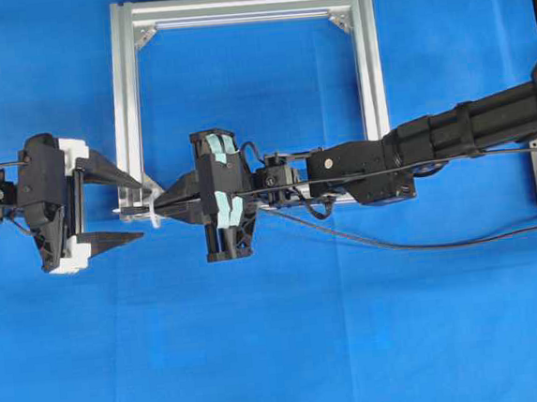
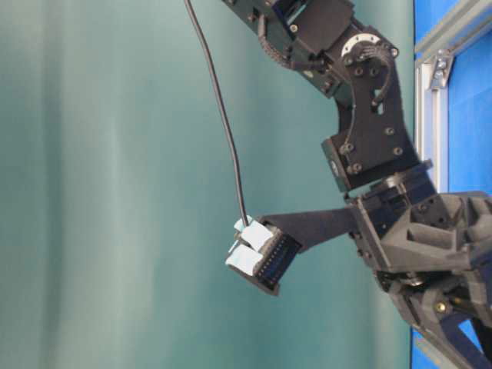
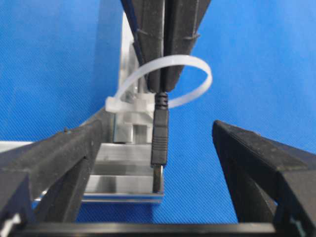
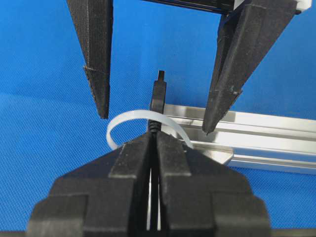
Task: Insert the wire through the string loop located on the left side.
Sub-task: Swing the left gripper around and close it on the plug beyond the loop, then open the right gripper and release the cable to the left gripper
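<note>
We have the wire (image 3: pixel 159 136) pinched in our right gripper (image 4: pixel 154 140), whose jaws are closed tight on the cable just behind the plug. In both wrist views the plug has passed through the string loop (image 3: pixel 195 74), which arches whitish around the closed fingertips at the lower left corner of the aluminium frame (image 1: pixel 128 100) on the blue surface (image 1: pixel 291 349). So we judge the threading itself as done. Our left gripper (image 1: pixel 136 208) hangs just outside that corner with its jaws spread wide and holding nothing, one finger on each side of the plug. What remains, as we read it, is for the left gripper to close on the plug and draw the wire further through.
</note>
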Robot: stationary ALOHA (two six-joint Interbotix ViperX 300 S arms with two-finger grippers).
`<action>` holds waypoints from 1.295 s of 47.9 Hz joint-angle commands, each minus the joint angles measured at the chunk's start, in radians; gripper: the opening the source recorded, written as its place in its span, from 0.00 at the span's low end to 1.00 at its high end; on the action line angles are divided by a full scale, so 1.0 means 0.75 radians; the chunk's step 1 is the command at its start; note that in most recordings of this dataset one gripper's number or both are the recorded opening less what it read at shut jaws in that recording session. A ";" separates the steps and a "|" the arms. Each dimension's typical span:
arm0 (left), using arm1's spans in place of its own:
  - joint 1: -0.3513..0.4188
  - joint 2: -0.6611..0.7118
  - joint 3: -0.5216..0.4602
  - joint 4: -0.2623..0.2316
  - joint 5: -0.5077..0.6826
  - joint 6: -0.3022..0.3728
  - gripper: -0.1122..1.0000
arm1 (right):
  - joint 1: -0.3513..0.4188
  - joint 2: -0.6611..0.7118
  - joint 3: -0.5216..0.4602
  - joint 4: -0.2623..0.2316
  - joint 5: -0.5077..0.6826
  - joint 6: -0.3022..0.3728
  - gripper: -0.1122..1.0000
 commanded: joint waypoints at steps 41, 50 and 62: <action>-0.004 -0.012 -0.012 0.002 -0.008 0.000 0.81 | -0.006 -0.029 -0.018 0.002 -0.004 0.002 0.10; -0.006 -0.012 -0.022 0.002 -0.012 0.004 0.51 | -0.006 -0.029 -0.016 0.002 -0.004 0.002 0.10; -0.006 -0.010 -0.025 0.002 -0.020 0.006 0.17 | -0.006 -0.031 -0.018 0.002 -0.004 0.002 0.10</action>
